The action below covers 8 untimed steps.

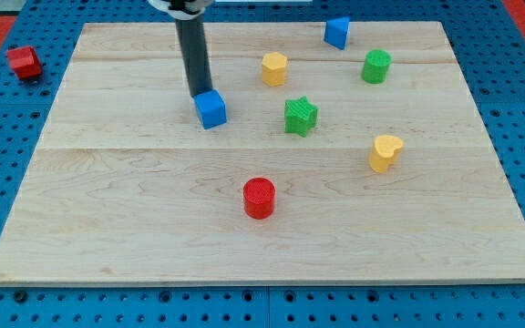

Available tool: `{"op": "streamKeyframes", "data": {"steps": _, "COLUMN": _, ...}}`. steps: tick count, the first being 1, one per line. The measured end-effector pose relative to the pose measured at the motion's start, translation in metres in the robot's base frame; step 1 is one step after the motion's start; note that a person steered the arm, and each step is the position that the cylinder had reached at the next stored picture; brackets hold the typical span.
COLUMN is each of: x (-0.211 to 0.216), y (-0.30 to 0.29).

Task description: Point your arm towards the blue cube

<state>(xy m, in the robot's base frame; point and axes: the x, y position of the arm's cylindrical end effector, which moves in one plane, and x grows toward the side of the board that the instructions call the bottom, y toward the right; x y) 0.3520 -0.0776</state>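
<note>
My tip [199, 94] rests just behind the blue cube [211, 109], touching its upper-left edge, left of centre on the tabletop [135, 210]. A green star [301, 117] sits to its right. The rod carries no fingers.

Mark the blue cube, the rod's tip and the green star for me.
blue cube [211, 109], camera view, middle of its top and front faces.
my tip [200, 94], camera view, rod's very end, touching the cube's upper-left edge.
green star [301, 116], camera view, centre of its top.

My tip [199, 94] down, rod upright.
</note>
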Motion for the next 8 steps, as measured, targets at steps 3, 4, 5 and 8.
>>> {"op": "streamKeyframes", "data": {"steps": 3, "x": 0.046, "y": 0.016}}
{"op": "streamKeyframes", "data": {"steps": 4, "x": 0.028, "y": 0.027}}
{"op": "streamKeyframes", "data": {"steps": 5, "x": 0.015, "y": 0.033}}
{"op": "streamKeyframes", "data": {"steps": 8, "x": -0.008, "y": 0.032}}
